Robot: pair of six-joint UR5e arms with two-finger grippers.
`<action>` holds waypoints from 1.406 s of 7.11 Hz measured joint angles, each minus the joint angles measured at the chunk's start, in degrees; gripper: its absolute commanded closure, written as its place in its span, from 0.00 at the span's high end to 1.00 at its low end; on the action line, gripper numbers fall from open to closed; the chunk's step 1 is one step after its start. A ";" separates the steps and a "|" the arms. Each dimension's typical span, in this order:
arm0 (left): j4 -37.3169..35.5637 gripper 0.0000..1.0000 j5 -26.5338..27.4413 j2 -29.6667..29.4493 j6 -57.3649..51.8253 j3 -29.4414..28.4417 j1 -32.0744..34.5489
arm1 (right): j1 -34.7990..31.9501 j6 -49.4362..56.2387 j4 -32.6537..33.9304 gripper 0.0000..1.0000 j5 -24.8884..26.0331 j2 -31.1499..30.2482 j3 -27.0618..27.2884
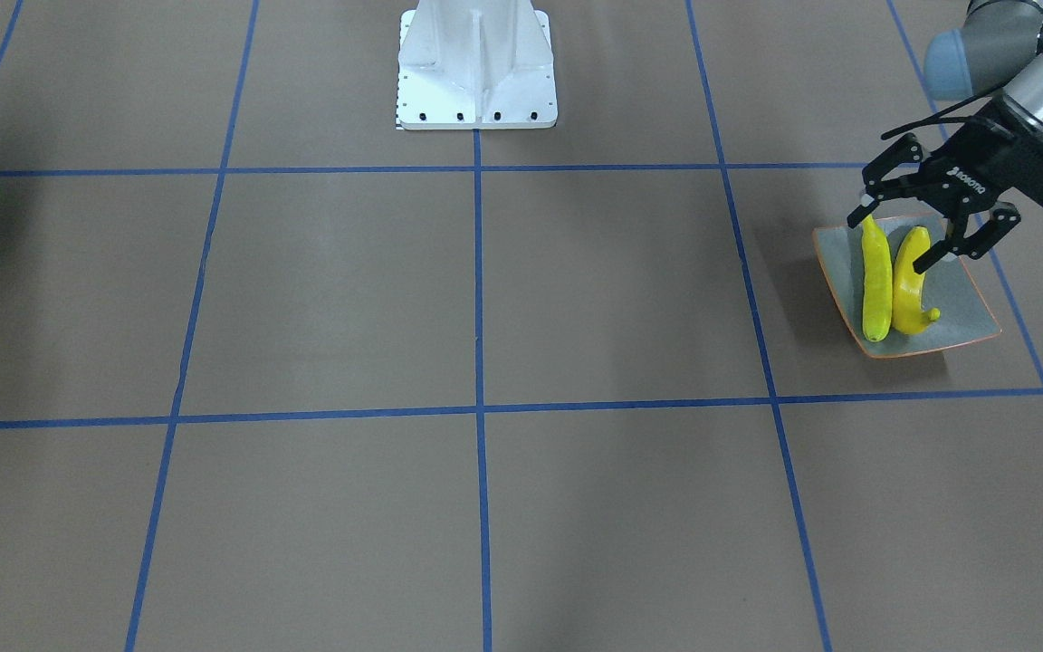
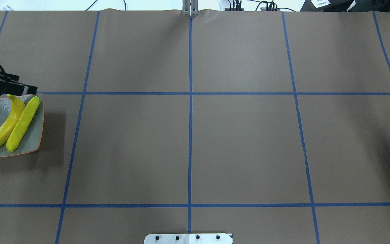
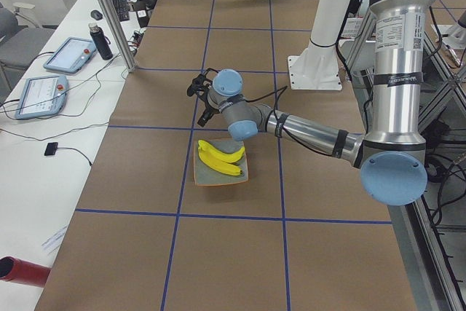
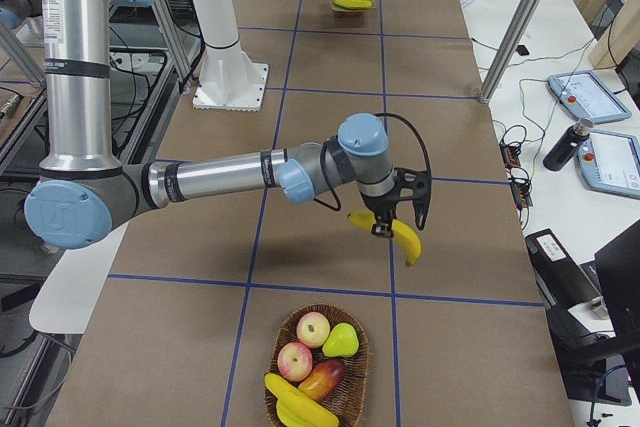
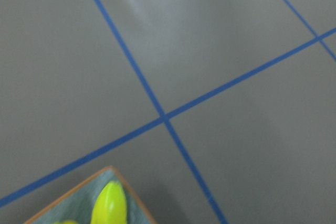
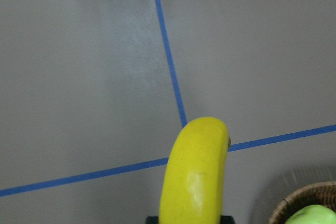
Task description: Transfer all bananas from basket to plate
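Exterior front-facing view: left gripper above the plate, fingers released and spread wide, nothing grasped. Fingertips overlapping the banana ends in this view. Raised clear of the plate in the exterior left view.

Two bananas lengthwise on the plate, side by side and touching: paler banana and deeper-yellow banana. Plate flat on the brown table, inside one square of the blue tape grid, at the table's end on the robot's left.

Exterior right view: right gripper well above the table, fingers clenched on a third banana, gripped near mid-length, one end drooping down and outward, clear of the surface. Wicker basket near it, toward the table's end on the robot's right. Inside: two apples, a pear, more banana yellow at the near rim, count unclear.

Right wrist view: held banana filling lower centre, basket rim in the lower right corner.
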State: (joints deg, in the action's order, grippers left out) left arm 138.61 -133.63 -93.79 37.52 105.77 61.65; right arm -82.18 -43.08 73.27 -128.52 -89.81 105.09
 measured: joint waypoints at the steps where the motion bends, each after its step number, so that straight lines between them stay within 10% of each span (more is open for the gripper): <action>1: 0.01 1.00 -0.64 -4.81 6.17 -0.19 -3.12 | 3.42 -8.34 -0.04 0.00 0.02 3.16 1.75; 5: 0.28 1.00 -0.66 -21.44 29.98 -0.29 -12.03 | 15.08 -36.77 -0.14 0.00 2.07 18.66 5.45; 10: 0.05 1.00 -0.49 -29.07 40.12 -0.16 -14.67 | 33.67 -57.91 -0.20 0.00 22.85 29.59 12.07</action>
State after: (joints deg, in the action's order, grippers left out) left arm 138.66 -134.11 -122.87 77.64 105.62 46.98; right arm -48.51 -100.99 73.07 -105.68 -60.22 117.16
